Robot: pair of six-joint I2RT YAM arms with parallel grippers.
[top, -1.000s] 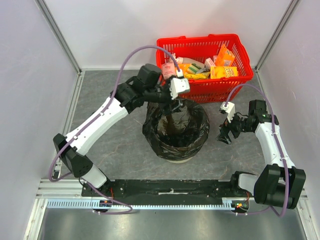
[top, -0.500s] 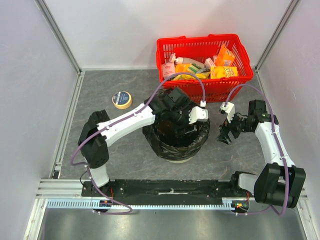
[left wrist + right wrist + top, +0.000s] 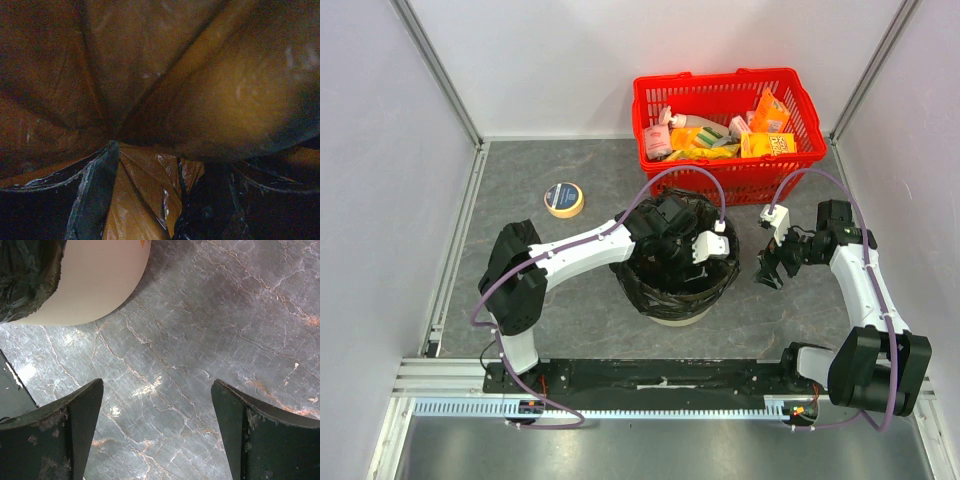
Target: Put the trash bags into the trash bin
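Trash bin (image 3: pixel 672 314), beige and lined with a black trash bag (image 3: pixel 720 285), stands mid-tabletop (image 3: pixel 570 290) in front of a red basket (image 3: pixel 720 182) full of packets. From above, the left jaws are sunk inside the bin, and neither that view nor the left wrist's brown-lit bag film lets me tell their width. The right wrist view shows the right jaws spread wide over the tabletop beside the bin's wall.

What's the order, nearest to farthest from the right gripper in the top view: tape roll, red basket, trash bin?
1. trash bin, just left of the right gripper.
2. red basket, behind it.
3. tape roll, far left.
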